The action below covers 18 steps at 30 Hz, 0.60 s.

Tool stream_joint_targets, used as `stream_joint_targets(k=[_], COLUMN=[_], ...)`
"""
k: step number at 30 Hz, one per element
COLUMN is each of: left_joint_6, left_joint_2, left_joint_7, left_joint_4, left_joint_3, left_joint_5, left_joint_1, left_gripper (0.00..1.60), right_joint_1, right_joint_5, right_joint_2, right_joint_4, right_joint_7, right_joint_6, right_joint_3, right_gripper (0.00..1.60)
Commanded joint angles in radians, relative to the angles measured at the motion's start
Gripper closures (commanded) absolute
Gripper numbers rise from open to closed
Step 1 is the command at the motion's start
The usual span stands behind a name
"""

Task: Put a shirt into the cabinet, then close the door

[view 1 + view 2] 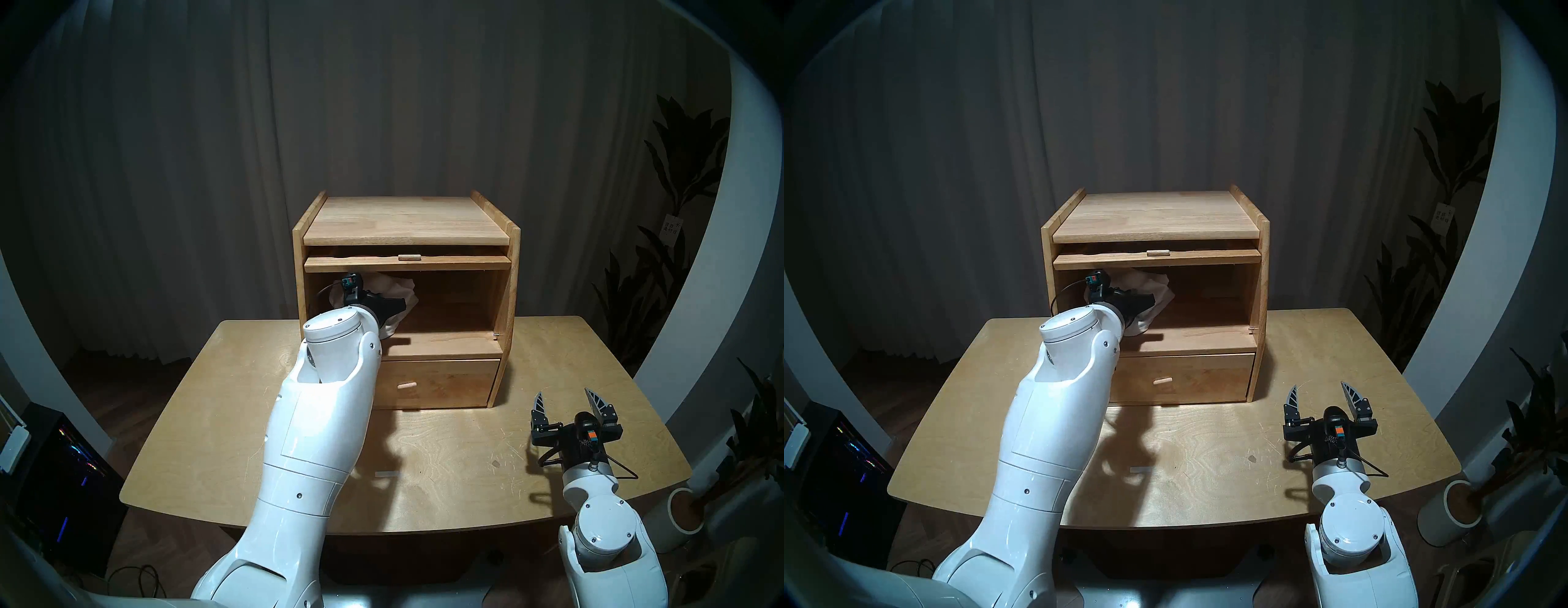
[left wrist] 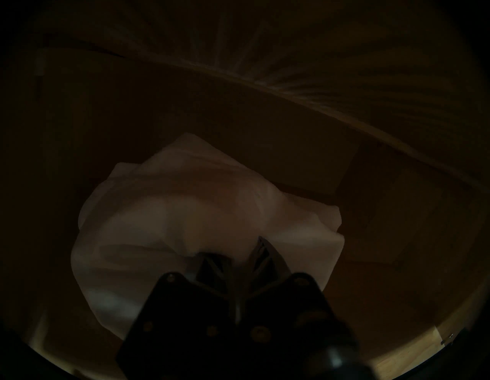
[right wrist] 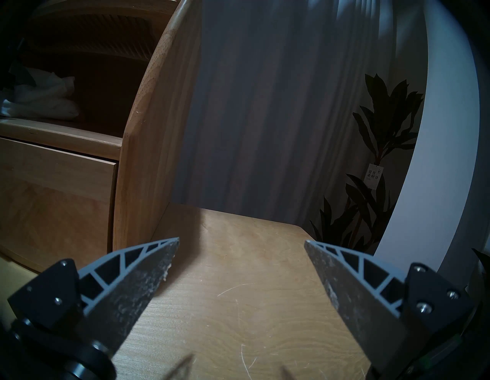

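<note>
The light-brown wooden cabinet (image 1: 407,220) stands at the back of the table with its large compartment open. The door (image 1: 360,264) is swung up flat under the cabinet top, and its small handle (image 1: 409,257) faces me. My left gripper (image 2: 236,252) reaches into the left half of the compartment and is shut on the white shirt (image 2: 185,212). The bunched shirt (image 1: 394,286) lies inside the compartment, partly hidden by my left wrist. My right gripper (image 1: 564,395) hangs open and holds nothing. It is above the table, in front of the cabinet's right corner.
A closed drawer (image 1: 441,382) with a peg knob sits under the compartment. The wooden table (image 1: 466,467) extends in front of the cabinet. Potted plants (image 1: 679,212) stand to the right, a dark curtain hangs behind, and a black computer case (image 1: 55,479) sits on the floor at the left.
</note>
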<state>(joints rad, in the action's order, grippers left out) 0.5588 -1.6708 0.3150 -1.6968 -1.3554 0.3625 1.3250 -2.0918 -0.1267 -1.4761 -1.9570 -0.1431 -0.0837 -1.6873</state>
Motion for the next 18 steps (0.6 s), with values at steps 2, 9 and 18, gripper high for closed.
stream_joint_targets(k=[2,9,18], left_joint_6=[-0.134,-0.247,-0.382], left_joint_2=[0.058,0.077,0.072], left_joint_7=[0.021,0.048,0.101], left_joint_4=[-0.118,-0.184,-0.147], left_joint_3=[0.073,0.180,0.270], left_joint_5=[0.024,-0.012,-0.137], left_joint_1=[0.113,0.161,0.092], left_gripper=[1.60,1.60,1.60], right_joint_1=[0.001,-0.001,0.000], right_joint_5=[0.001,0.001,0.001], right_joint_2=[-0.001,-0.002,-0.001], right_joint_4=[-0.025,-0.028,-0.026], right_joint_7=[-0.002,-0.002,-0.002], right_joint_6=[-0.007,-0.008,-0.007], right_joint_3=[0.000,0.000,0.000], right_gripper=[0.00,0.00,0.00])
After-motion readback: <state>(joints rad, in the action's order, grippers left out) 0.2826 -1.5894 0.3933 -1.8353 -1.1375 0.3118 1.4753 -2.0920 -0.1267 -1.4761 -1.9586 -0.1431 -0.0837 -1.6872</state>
